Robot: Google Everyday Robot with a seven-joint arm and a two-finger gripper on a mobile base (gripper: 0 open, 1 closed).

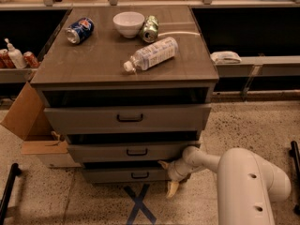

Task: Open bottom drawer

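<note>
The bottom drawer (117, 175) is the lowest and slimmest front of the grey-brown cabinet, with a small black bar handle (139, 175). It stands out a little less than the two drawers above. My gripper (168, 177) is at the right end of this drawer's front, just right of the handle. Its two pale fingers (172, 190) are spread apart, one up by the drawer's top edge and one down near the floor. It holds nothing. My white arm (248, 182) reaches in from the lower right.
The middle drawer (136, 151) and top drawer (129, 118) are partly pulled out. On the cabinet top lie a water bottle (150, 54), a white bowl (129, 22) and two cans. A cardboard box (33, 130) stands at the left. A blue X (139, 204) marks the floor.
</note>
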